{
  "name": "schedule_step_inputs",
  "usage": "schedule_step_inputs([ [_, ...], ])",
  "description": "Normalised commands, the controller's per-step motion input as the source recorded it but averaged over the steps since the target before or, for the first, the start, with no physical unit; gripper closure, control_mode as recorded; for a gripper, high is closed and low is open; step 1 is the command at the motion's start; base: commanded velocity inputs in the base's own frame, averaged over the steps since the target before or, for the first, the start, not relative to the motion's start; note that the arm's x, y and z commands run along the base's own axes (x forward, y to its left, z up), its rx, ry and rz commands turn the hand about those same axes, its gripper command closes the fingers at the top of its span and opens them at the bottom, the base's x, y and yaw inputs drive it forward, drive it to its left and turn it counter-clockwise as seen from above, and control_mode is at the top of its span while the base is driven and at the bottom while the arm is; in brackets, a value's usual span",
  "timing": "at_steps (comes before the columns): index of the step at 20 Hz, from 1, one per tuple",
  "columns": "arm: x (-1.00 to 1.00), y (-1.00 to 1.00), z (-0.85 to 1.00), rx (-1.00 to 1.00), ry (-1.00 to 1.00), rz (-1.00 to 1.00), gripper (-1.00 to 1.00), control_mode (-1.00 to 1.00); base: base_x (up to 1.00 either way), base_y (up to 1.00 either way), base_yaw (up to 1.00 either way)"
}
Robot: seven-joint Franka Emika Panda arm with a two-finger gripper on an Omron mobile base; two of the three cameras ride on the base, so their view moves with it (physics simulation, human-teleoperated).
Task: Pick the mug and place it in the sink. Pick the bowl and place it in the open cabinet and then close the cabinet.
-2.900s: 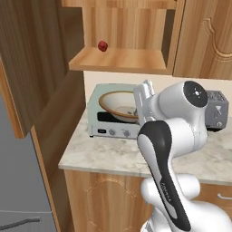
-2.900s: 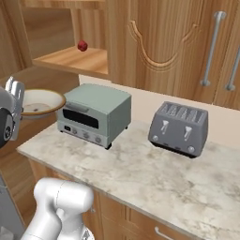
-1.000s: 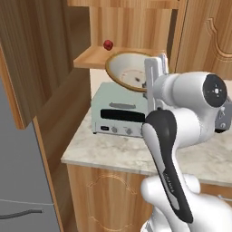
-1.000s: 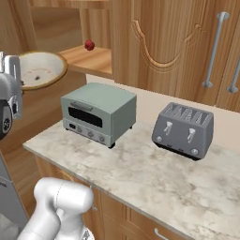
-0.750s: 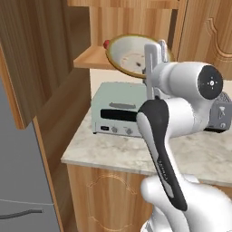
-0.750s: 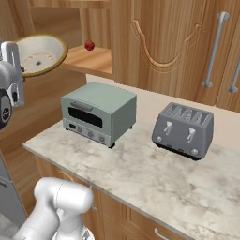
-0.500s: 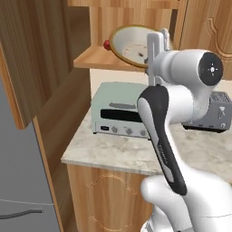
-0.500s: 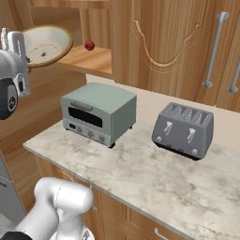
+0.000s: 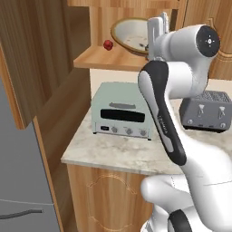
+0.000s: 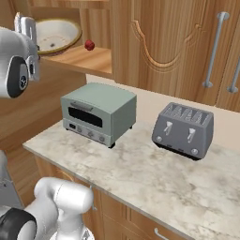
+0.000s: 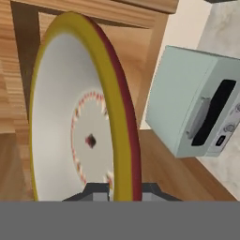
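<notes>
My gripper (image 9: 156, 28) is shut on the rim of the bowl (image 9: 131, 34), a wide shallow bowl with a tan rim and a whitish inside. It holds the bowl tilted at shelf height in the open cabinet (image 9: 104, 59). In the right base view the bowl (image 10: 54, 35) hangs over the shelf (image 10: 89, 58), with the gripper (image 10: 27, 26) at its near edge. The hand view has the bowl (image 11: 75, 117) at an angle, its inside showing, its rim clamped between the fingertips (image 11: 96, 192). Whether the bowl touches the shelf I cannot tell. The mug and the sink are out of view.
A small red fruit (image 9: 108, 45) lies on the shelf beside the bowl. The cabinet door (image 9: 31, 59) stands open at the left. Below, on the marble counter (image 10: 154, 173), sit a pale green toaster oven (image 10: 98, 112) and a grey toaster (image 10: 184, 129).
The arm has risen and carried the bowl from in front of the toaster oven up to the cabinet shelf. The grip on the rim stays the same.
</notes>
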Motion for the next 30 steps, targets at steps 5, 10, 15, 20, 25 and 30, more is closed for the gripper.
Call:
schedule_step_inputs([
  [5, 0.39, -0.21, -0.04, 0.00, 0.31, -0.04, 1.00, -1.00, 0.00, 0.00, 0.00],
  [10, 0.37, -0.03, 0.00, 0.00, 0.17, -0.03, 1.00, -1.00, 0.00, 0.00, 0.00],
  [15, 0.36, 0.00, -0.04, 0.00, 0.12, -0.02, 1.00, -1.00, 0.00, 0.00, 0.00],
  [20, 0.28, 0.00, -0.22, 0.00, 0.16, -0.01, 1.00, -1.00, 0.00, 0.00, 0.00],
  [25, 0.17, 0.00, -0.21, 0.00, 0.11, 0.00, 1.00, -1.00, 0.00, 0.00, 0.00],
  [30, 0.27, 0.00, -0.01, 0.00, -0.04, 0.00, 1.00, -1.00, 0.00, 0.00, 0.00],
])
